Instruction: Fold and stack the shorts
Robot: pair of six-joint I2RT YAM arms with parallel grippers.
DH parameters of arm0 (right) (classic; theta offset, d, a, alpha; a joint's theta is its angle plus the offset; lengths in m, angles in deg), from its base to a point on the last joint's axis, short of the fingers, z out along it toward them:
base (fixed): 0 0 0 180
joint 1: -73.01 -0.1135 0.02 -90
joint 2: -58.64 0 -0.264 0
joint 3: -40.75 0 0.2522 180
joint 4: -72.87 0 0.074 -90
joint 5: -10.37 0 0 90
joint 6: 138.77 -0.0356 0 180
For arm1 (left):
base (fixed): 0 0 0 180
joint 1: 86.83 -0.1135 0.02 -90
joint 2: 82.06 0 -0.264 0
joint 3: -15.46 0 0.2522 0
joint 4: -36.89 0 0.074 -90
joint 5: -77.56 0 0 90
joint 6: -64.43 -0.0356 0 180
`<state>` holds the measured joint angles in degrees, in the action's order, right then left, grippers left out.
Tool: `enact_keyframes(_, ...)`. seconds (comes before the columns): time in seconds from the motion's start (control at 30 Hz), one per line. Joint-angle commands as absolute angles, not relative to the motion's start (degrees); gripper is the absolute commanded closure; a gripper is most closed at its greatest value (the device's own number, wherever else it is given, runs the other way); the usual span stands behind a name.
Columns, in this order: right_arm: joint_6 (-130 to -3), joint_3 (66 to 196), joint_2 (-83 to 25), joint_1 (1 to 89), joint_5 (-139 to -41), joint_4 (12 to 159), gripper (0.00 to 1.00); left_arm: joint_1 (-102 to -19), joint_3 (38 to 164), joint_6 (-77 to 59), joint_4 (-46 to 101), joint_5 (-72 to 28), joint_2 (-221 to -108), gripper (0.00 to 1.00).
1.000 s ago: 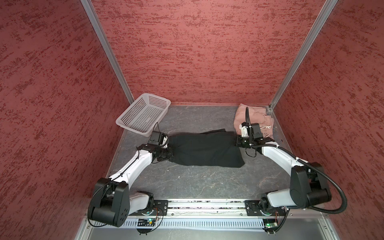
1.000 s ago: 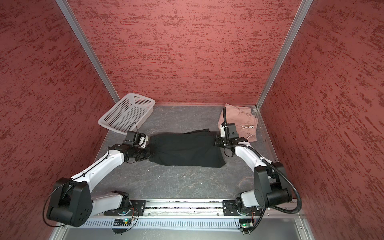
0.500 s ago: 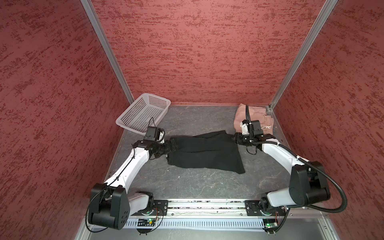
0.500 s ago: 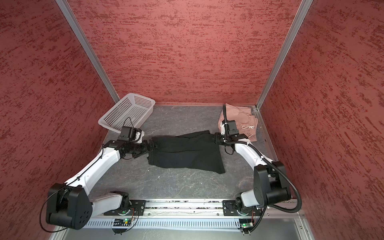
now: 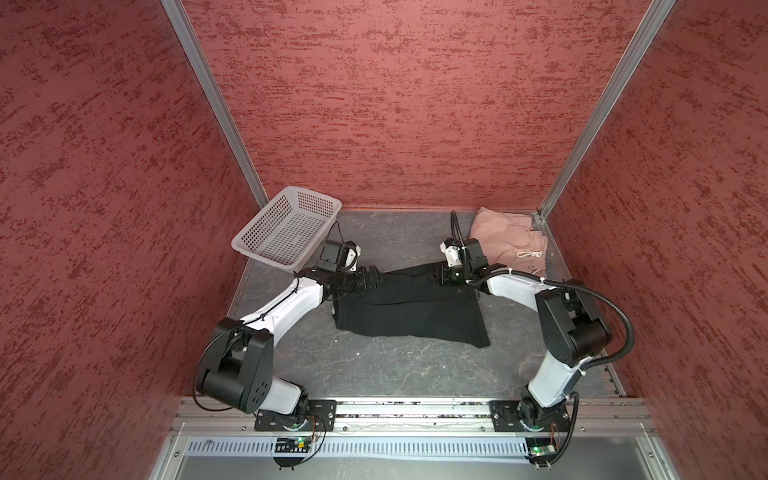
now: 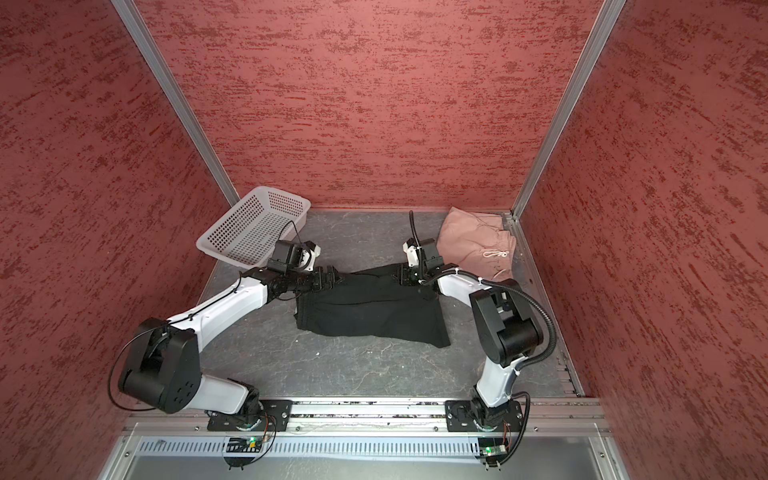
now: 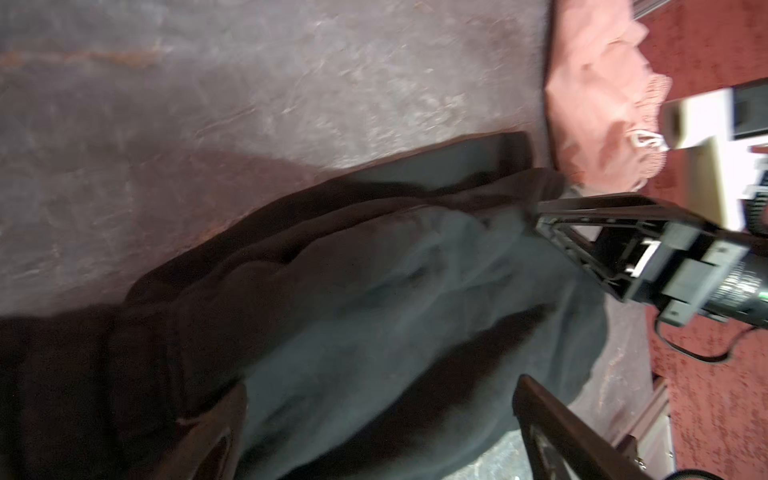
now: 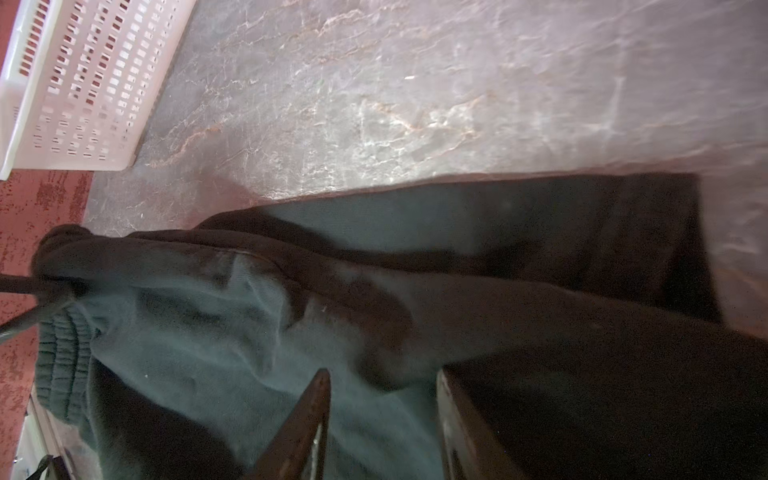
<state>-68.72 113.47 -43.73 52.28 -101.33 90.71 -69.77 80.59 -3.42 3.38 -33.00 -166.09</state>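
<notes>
Top views, both: the black shorts (image 5: pixel 411 311) (image 6: pixel 370 309) lie on the tabletop (image 5: pixel 374 370), with the far edge bunched and raised. The left gripper (image 5: pixel 370 276) sits at the far waistband corner of the black shorts. The right gripper (image 5: pixel 436 276) sits at their far hem corner. The pink shorts (image 5: pixel 507 245) lie beyond the hem end, and the basket (image 5: pixel 249 249) stands beyond the waistband end.

Left wrist view: the left jaws are spread wide. The black shorts (image 7: pixel 374 311) fill the gap beside one finger (image 7: pixel 561 432). Blur hides whether they touch.

Right wrist view: the right jaws stand apart. Black cloth (image 8: pixel 415 291) shows between the fingers (image 8: pixel 307 424), and no pinch is visible.
</notes>
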Motion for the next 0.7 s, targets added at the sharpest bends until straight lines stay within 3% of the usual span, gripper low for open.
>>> enact_keyframes(0.0, -71.1, 112.5, -44.8, 52.9, -98.1, 85.8, 0.56, -73.1, 74.9, -3.0, 8.0, -32.9, -166.7, 0.01)
enact_keyframes(0.37, -73.5, 110.7, -50.8, 53.7, -96.7, 80.5, 0.51, -79.5, 67.6, -4.2, 12.4, -36.4, -166.4, 0.01)
enact_keyframes(0.67, -67.7, 112.8, -39.3, 51.0, -96.2, 84.6, 0.43, -79.6, 75.4, -1.8, 1.2, -35.7, -147.0, 0.01)
